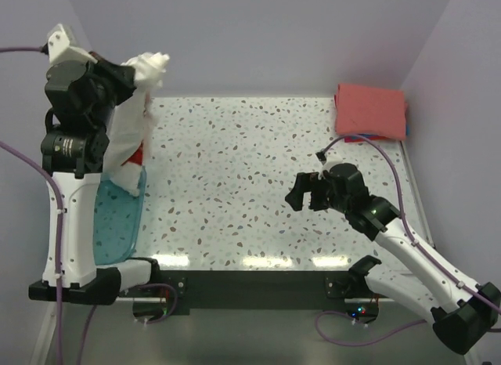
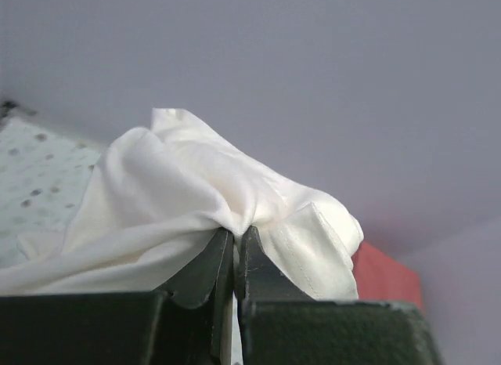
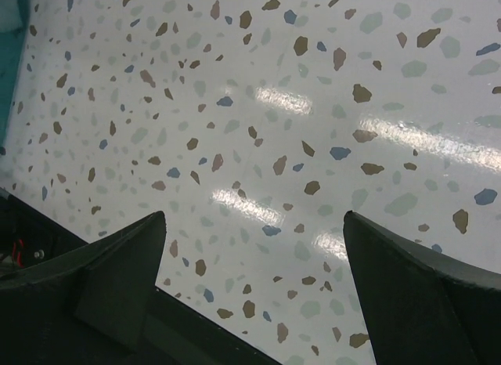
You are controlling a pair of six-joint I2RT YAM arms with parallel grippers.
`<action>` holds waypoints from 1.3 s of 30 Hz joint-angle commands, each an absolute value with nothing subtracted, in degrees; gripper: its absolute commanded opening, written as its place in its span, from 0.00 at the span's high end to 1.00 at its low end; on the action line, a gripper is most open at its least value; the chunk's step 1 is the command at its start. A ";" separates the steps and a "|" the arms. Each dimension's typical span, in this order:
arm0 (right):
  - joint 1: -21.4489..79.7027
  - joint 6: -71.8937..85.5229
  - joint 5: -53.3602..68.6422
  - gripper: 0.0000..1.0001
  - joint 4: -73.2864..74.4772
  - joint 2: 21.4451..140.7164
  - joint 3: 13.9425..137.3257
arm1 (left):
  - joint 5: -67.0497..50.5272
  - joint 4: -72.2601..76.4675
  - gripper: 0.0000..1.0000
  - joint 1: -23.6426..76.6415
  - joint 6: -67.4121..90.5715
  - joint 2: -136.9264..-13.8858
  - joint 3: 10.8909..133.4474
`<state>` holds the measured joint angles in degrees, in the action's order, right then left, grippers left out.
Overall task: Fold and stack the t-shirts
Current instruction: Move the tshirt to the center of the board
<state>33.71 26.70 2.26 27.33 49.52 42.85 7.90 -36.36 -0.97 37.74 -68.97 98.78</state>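
My left gripper (image 1: 145, 75) is raised high at the far left and is shut on a bunched fold of the cream-white t-shirt (image 1: 125, 138), which hangs down from it toward the teal tub; a bit of its red print (image 1: 138, 155) shows. In the left wrist view the cloth (image 2: 180, 193) bulges over the closed gripper (image 2: 235, 233). A folded coral-red t-shirt (image 1: 370, 110) lies at the far right corner with a blue edge (image 1: 408, 130) under it; it also shows in the left wrist view (image 2: 387, 279). My right gripper (image 1: 304, 191) is open and empty above the bare table; in its own view it (image 3: 254, 216) holds nothing.
A translucent teal plastic tub (image 1: 116, 224) stands at the near left beside the left arm's base; its edge shows in the right wrist view (image 3: 9, 59). The speckled white table (image 1: 235, 169) is walled by lilac panels at the back and sides.
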 commanded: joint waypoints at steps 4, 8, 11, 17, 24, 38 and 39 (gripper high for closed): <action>33.66 25.23 0.18 0.01 24.43 47.73 47.63 | 6.59 -34.18 1.00 19.40 28.31 -79.18 123.43; 33.66 24.87 -4.82 0.01 25.58 46.94 48.95 | 8.43 -36.04 1.00 31.78 25.32 -84.20 130.61; 33.66 24.70 -8.43 0.01 25.40 45.44 48.34 | 9.23 -32.44 1.00 35.41 25.66 -83.50 124.12; 33.66 25.40 -11.34 0.01 22.77 44.91 46.59 | 9.49 -28.30 1.00 36.91 27.77 -85.95 119.00; 33.58 27.24 -13.45 0.01 17.67 52.10 45.53 | 14.00 -28.30 1.00 30.17 33.72 -90.17 115.33; 33.75 33.99 -6.15 0.02 8.72 66.44 37.56 | -2.73 -15.66 1.00 2.64 44.21 -96.86 77.18; 33.75 34.71 -5.98 0.03 5.39 67.58 36.40 | -3.07 -15.21 1.00 2.29 44.38 -96.25 75.08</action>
<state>33.71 30.63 -7.70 13.45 65.76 40.16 1.15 -23.03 2.63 42.24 -100.31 77.71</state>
